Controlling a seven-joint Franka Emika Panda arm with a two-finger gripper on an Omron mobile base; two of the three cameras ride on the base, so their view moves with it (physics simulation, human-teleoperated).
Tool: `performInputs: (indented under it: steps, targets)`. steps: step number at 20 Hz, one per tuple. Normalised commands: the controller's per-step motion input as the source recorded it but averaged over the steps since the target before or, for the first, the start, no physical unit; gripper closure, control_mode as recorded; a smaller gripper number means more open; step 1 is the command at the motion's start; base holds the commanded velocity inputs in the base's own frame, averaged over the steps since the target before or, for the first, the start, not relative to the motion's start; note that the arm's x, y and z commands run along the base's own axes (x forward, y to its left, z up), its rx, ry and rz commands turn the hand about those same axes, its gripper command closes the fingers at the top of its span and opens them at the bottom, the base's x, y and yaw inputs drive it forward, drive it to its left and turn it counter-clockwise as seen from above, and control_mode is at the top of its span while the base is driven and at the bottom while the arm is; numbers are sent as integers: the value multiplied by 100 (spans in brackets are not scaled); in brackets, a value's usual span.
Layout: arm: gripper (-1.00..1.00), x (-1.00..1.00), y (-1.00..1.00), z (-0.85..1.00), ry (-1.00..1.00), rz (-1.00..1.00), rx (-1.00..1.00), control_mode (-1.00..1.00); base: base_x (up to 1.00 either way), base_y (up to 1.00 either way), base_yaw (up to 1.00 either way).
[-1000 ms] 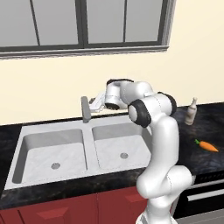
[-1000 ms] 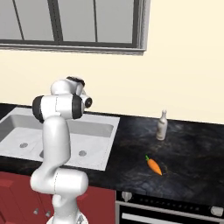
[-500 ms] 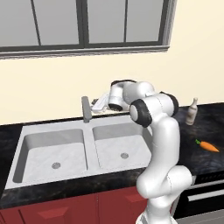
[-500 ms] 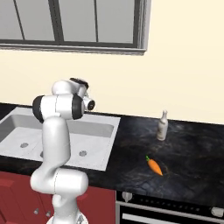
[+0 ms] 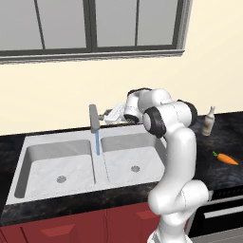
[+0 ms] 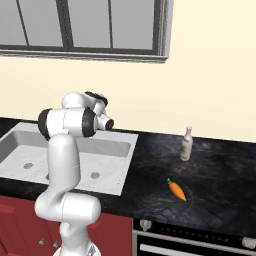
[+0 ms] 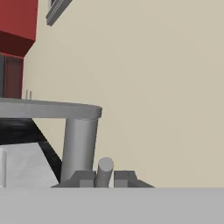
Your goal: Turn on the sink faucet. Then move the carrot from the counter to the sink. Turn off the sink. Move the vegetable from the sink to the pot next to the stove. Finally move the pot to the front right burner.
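The sink faucet (image 5: 94,118) stands behind the divider of the light grey double sink (image 5: 57,159), and a thin blue stream of water (image 5: 97,142) falls from its spout. My gripper (image 5: 108,116) reaches the faucet from the right. In the hand view the grey post (image 7: 78,140) rises just ahead, and the gripper (image 7: 104,179) is shut on the small lever handle (image 7: 104,168), one fingertip (image 7: 83,178) close on each side. The orange carrot (image 5: 225,159) (image 6: 176,190) lies on the black counter (image 6: 220,175), far to the right of the sink (image 6: 30,150).
A pale slim bottle (image 5: 208,122) (image 6: 186,144) stands on the counter near the wall, behind the carrot. The stove's front with round grey knobs (image 6: 145,225) shows at the lower right. The wall is right behind the faucet.
A blue stream of water now runs from the spout, where none showed before. The hand has shifted only slightly at the faucet. The carrot and the bottle have not moved.
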Motion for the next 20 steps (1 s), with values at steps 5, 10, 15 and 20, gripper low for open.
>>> performInputs:
  steps: [5,10,15,20]
  targets:
    - [100,0,-49,-9,0,-1,4,-100,0,0,0]
    - [-100,-9,-11,7,0,-2,1,-100,0,0,0]
    - [-100,-59,-2,33,0,-7,0,-100,0,0,0]
    - [-100,-92,-8,53,0,-8,0,-100,0,0,0]
